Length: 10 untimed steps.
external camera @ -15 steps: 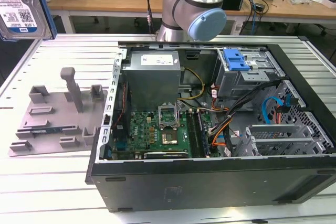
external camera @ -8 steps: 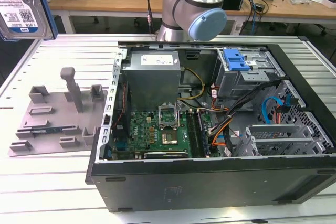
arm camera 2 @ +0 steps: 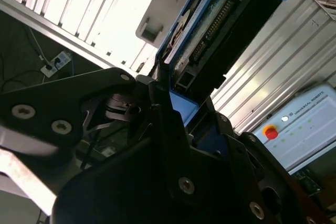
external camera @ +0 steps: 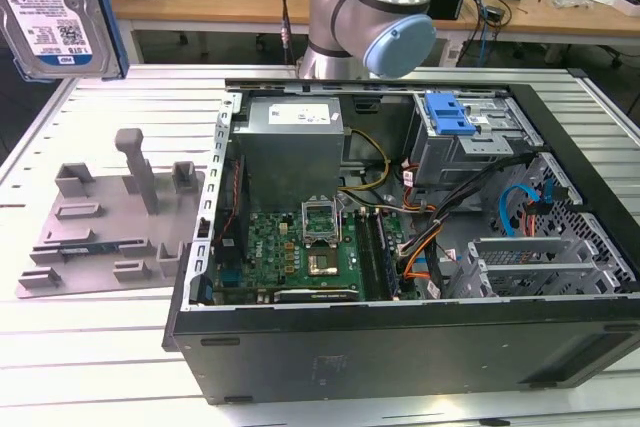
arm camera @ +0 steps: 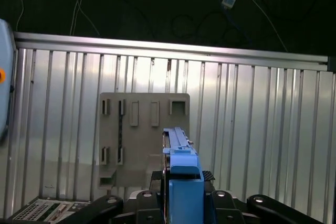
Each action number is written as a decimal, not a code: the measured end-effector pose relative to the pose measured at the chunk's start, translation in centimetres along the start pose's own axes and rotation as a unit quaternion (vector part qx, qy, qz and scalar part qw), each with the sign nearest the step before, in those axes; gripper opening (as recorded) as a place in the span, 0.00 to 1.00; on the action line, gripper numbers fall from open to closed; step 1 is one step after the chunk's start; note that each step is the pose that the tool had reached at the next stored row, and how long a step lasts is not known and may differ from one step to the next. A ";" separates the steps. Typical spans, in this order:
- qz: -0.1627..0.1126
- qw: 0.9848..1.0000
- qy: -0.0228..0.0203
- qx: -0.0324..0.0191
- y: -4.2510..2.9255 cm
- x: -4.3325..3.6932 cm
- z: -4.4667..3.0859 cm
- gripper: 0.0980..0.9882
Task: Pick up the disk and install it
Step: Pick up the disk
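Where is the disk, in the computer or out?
Out: the gripper holds the disk up over the table, away from the open computer.

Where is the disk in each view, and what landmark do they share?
Exterior view: the disk in the upper corner at the exterior view's left, label facing the camera.
First wrist view: the disk edge-on, before the grey fixture plate.
Second wrist view: the disk edge-on, connectors showing, clamped in the gripper.
Shared landmark: the ribbed metal table.

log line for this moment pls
pincer: shut on disk | disk: aloft over grey fixture | computer case: open, disk not yet in
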<state>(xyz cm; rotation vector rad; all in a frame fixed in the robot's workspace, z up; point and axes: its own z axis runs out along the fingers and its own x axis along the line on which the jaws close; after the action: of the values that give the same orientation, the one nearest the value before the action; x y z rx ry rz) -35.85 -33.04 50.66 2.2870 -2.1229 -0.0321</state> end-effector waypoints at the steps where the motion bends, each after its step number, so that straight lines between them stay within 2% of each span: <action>1: 0.000 1.000 0.000 0.000 -0.41 0.23 -0.05 0.30; 2: 0.000 1.000 0.000 0.000 -1.19 0.67 -0.13 0.30; 6: 0.000 1.000 0.000 -0.001 -3.31 1.87 -0.30 0.30; 10: 0.000 1.000 0.000 -0.001 -4.88 2.75 -0.39 0.30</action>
<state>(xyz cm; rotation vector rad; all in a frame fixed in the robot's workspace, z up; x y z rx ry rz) -30.77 -35.42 50.90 2.2858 -2.1219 -0.0345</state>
